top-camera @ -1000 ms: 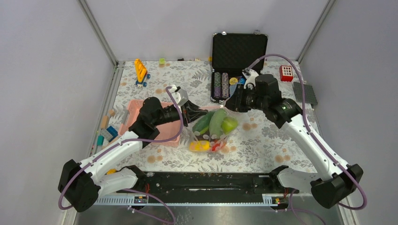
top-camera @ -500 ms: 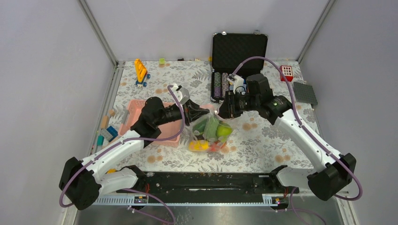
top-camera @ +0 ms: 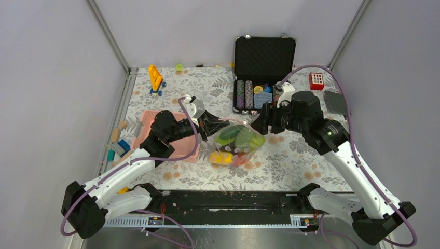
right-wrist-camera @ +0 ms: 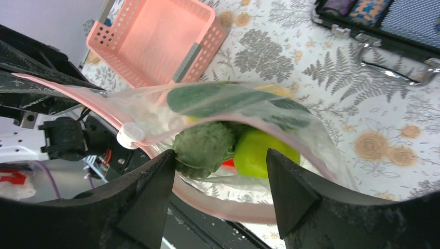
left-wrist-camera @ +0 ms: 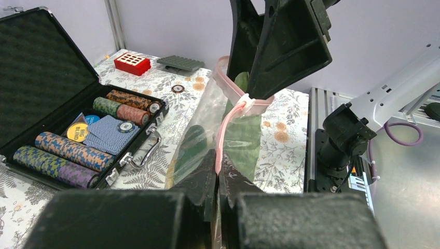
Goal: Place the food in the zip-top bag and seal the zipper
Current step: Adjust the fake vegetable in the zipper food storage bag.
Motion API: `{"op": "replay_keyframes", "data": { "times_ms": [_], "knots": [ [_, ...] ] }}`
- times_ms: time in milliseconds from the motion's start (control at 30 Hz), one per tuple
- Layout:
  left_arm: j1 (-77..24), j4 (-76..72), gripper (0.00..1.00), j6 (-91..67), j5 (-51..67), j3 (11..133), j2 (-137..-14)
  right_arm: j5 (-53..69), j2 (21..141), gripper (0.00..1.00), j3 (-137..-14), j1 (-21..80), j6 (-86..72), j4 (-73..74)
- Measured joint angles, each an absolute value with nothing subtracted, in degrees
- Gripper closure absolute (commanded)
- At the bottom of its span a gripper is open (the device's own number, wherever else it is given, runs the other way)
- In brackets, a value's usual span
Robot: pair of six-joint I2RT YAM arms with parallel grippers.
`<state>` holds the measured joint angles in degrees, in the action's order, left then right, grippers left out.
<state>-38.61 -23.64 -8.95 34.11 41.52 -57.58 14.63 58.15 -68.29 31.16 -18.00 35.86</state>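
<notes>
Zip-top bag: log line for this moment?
left gripper: shut on pale-pink zipper strip | right gripper: open, inside mouth | clear plastic zip-top bag: plastic toy food inside, unsealed

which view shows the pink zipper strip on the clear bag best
right wrist view: the thin pale-pink zipper strip runs joined to its white slider, then splits open over the toy food. left wrist view shows it edge-on, rising from the shut left claw. top view: barely a pink line.

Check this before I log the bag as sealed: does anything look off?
Yes. The zipper is shut only between the left gripper and the white slider. Beyond the slider the zip-top bag gapes open, the food showing. The right gripper stands open inside that mouth, gripping nothing.
</notes>
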Motion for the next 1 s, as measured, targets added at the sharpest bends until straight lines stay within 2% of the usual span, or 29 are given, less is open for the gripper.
{"op": "replay_keyframes", "data": {
  "times_ms": [167, 467, 567, 667, 700, 733, 1000],
  "knots": [
    [-38.7, -23.6, 1.00, -8.8, 34.2, 41.5, -57.6, 11.4, 56.1, 0.28, -68.3, 31.2, -16.9, 36.5],
    [-38.7, -23.7, 1.00, -8.5, 34.3, 41.5, -57.6, 13.1, 54.0, 0.32, -68.0, 31.2, -16.2, 31.7],
    [-38.7, -23.7, 1.00, -8.4, 34.4, 41.5, -57.6, 13.1, 54.5, 0.43, -67.8, 31.2, -16.4, 29.7],
    [-38.7, -23.7, 1.00, -8.4, 34.5, 41.5, -57.6, 13.3, 55.9, 0.64, -67.9, 31.2, -16.9, 28.5],
    [-38.7, -23.7, 1.00, -8.4, 34.5, 41.5, -57.7, 13.6, 56.5, 0.74, -67.9, 31.2, -17.3, 28.2],
    [-38.7, -23.7, 1.00, -8.4, 34.5, 41.5, -57.9, 14.0, 57.2, 0.78, -68.1, 31.2, -17.8, 27.9],
    [-38.7, -23.7, 1.00, -8.5, 34.3, 41.5, -58.3, 17.4, 58.3, 0.90, -68.0, 31.2, -19.6, 27.8]
  ]
}}
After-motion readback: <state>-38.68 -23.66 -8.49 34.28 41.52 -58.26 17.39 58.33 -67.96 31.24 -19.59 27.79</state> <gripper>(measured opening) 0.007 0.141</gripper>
